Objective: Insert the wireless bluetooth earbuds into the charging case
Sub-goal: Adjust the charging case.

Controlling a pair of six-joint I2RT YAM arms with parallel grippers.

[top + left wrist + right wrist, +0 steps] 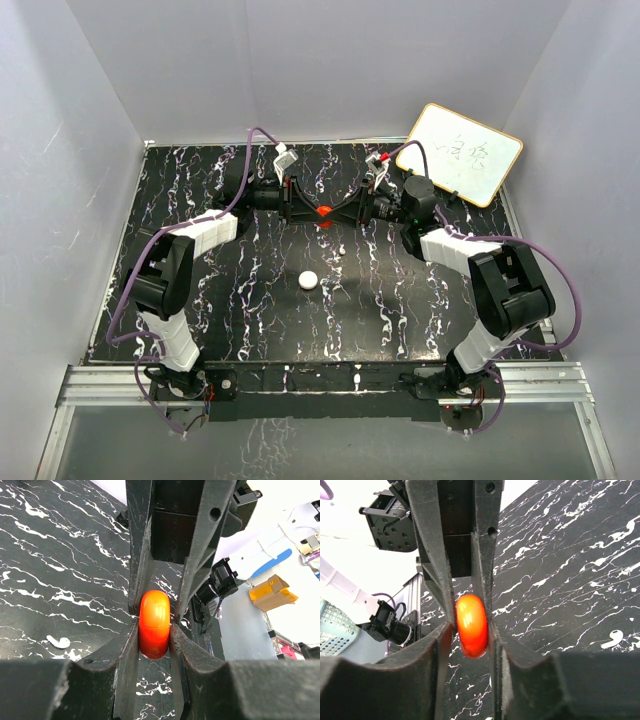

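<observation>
Now | left pincer (154,630), right pincer (471,630): both clamped on red charging case (322,212) | whiteboard (465,153) writing: unreadable

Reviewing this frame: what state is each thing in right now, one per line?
red charging case: closed, pinched from both sides.
left gripper: shut on the red charging case.
right gripper: shut on the red charging case.
white puck: flat on the table, untouched.
small white piece: loose on the table.
whiteboard: propped at back right, written on.
</observation>
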